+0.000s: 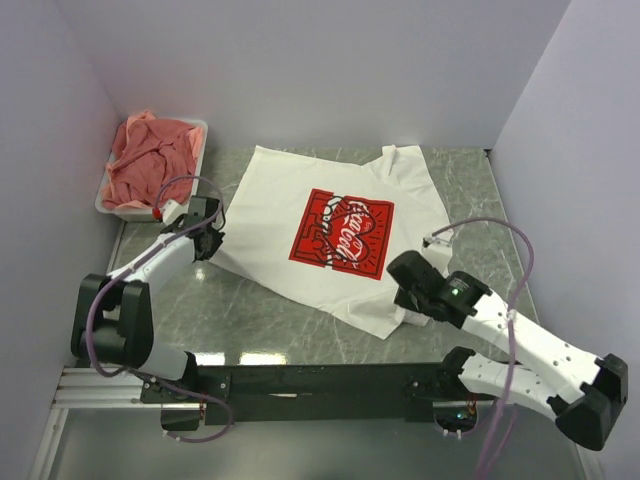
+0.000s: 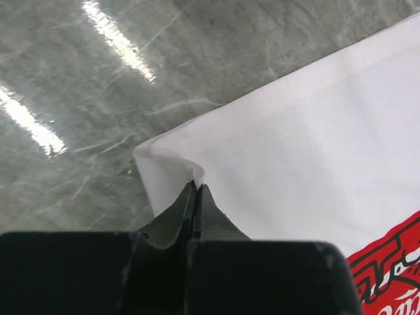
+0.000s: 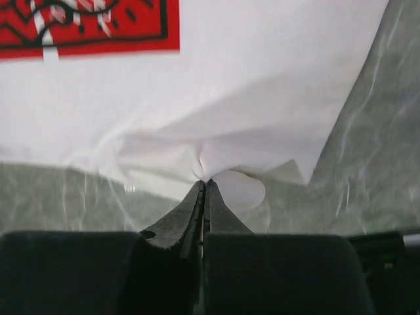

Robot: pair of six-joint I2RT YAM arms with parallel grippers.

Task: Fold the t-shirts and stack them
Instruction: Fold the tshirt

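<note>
Nearest, the right claw [image 3: 203, 184] is closed on the near edge of the white t-shirt [image 1: 275, 190], with the cloth bunched at its tips; the left claw [image 2: 195, 186] is closed on the shirt's left corner, where the edge curls up. The shirt lies spread on the grey marbled worktop [image 1: 270, 320], red print [image 1: 342, 233] facing up; at the far left, salmon-pink t-shirts [image 1: 150, 165] are heaped in a white tub [image 1: 108, 207].

white t-shirt [image 1: 275, 195]: spread flat on table [image 1: 250, 310], skewed, red rectangular chest print [image 1: 342, 233] with white lettering up, near hem corners puckered | salmon-pink t-shirts [image 1: 150, 165]: crumpled heap in white tub [image 1: 108, 206], far-left corner
</note>
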